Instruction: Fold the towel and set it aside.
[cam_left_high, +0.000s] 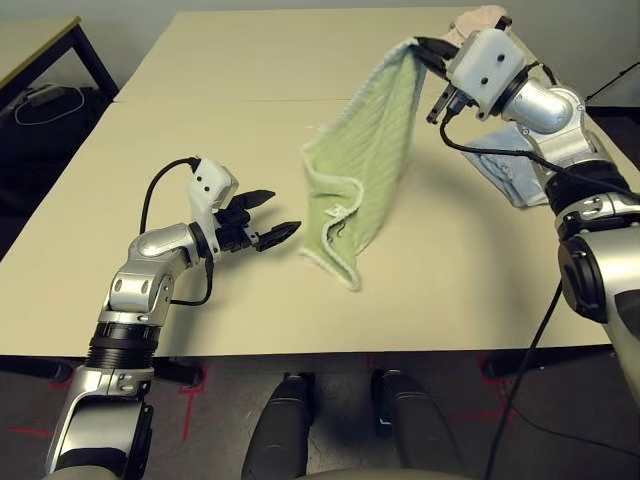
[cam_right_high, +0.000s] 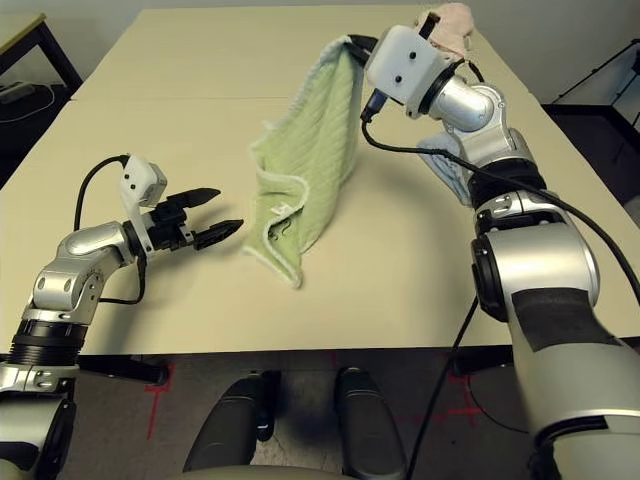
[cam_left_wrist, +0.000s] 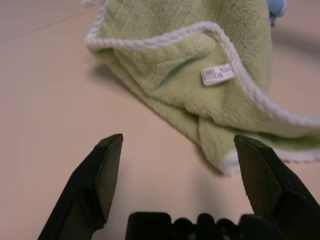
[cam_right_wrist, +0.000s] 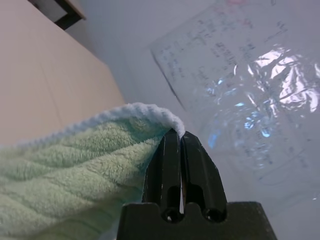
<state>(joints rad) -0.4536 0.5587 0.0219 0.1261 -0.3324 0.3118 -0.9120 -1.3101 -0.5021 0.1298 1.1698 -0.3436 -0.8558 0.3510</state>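
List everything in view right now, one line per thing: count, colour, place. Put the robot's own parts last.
Light green terry towel with white stitched edging: one, hanging from one pinched corner, its lower end resting on the table, mid-table.
Small white label: one, sewn on the green towel near its edge.
Light blue towel: one, lying on the table under the right arm.
Pink towel: one, at the table's far right, behind the right gripper.
Beige table: one, with a seam across its far part.
Dark-framed side table: one, far left.
Left gripper: one, black fingers, open, holding nothing, beside the towel's lower end.
Right gripper: one, black fingers, shut on the towel's upper corner, raised.
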